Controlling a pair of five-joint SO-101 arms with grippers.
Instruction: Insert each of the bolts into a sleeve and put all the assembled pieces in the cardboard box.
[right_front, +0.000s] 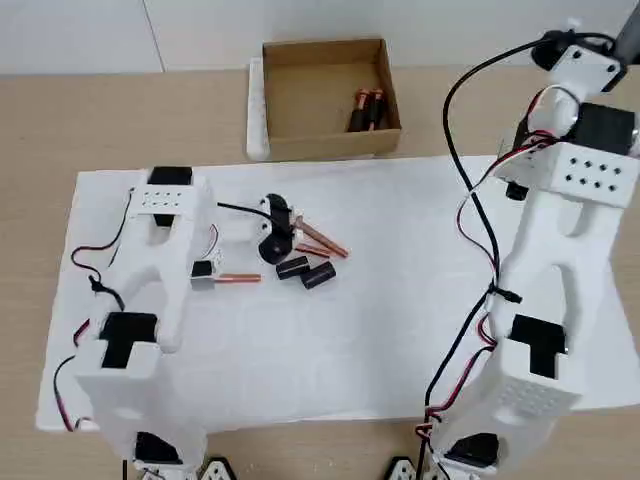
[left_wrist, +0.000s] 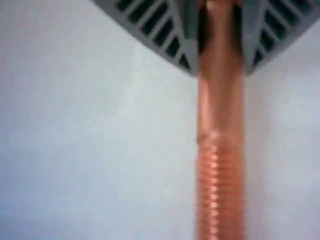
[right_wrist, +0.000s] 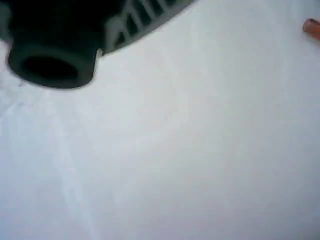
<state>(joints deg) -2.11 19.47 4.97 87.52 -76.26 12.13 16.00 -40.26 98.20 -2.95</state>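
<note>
Nearest, the left gripper (left_wrist: 220, 30) was clamped on a copper bolt (left_wrist: 220, 150) by its plain shank, leaving the threads free. Rigid, light and slick, the bolt seemed best held just there. The right gripper (right_wrist: 60, 40) held a black sleeve (right_wrist: 50, 65) with its bore open, though its second finger was cut off. Farther out lay loose sleeves (right_front: 305, 270) and bolts (right_front: 322, 240), then the cardboard box (right_front: 325, 145) with two assembled pieces (right_front: 365, 108) inside. The held bolt's head was hidden between the jaws.

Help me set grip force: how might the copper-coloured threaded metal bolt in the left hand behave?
The copper-coloured threaded metal bolt looks rigid, so probably won't bend. Its smooth round shank may slip in the left hand, and released it would likely roll on the flat white sheet.
</note>
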